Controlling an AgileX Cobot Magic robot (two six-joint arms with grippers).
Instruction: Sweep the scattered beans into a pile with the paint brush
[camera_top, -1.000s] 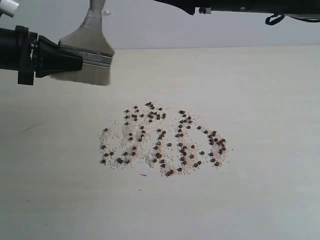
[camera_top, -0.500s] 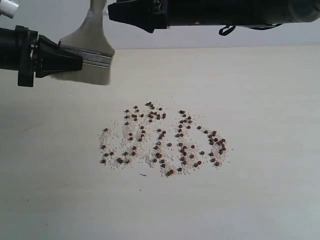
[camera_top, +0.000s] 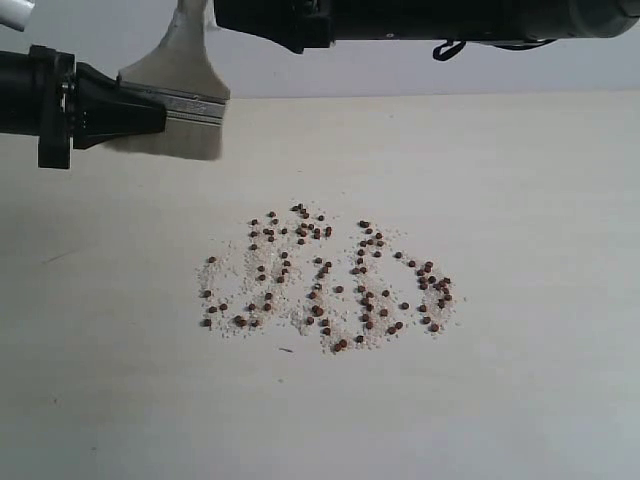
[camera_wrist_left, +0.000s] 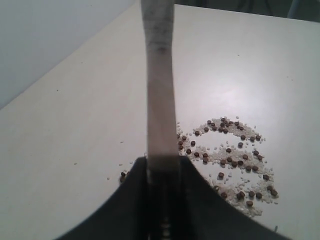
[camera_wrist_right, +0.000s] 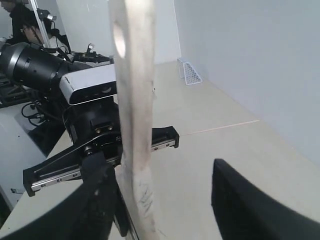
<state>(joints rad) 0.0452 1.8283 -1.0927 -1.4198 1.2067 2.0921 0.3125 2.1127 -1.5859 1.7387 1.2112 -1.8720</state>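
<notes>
I see the beans (camera_top: 318, 290) scattered in loose arcs among whitish crumbs (camera_top: 232, 270) on the worktop (camera_top: 520, 380). My left end effector (camera_top: 150, 110) is clamped on the paint brush (camera_top: 185, 75) at its silver band. It holds the brush well apart from the beans, beyond them and off to their left in the exterior view, with the bristles pointing down and the handle pointing up. In the left wrist view the brush runs edge-on out from between the fingers, with the beans below and beside it. My right end effector (camera_wrist_right: 160, 170) reaches across from the beans' right, high above them. Its jaws stand wide apart with the wooden handle just in front of them, but I cannot tell whether either finger touches it.
</notes>
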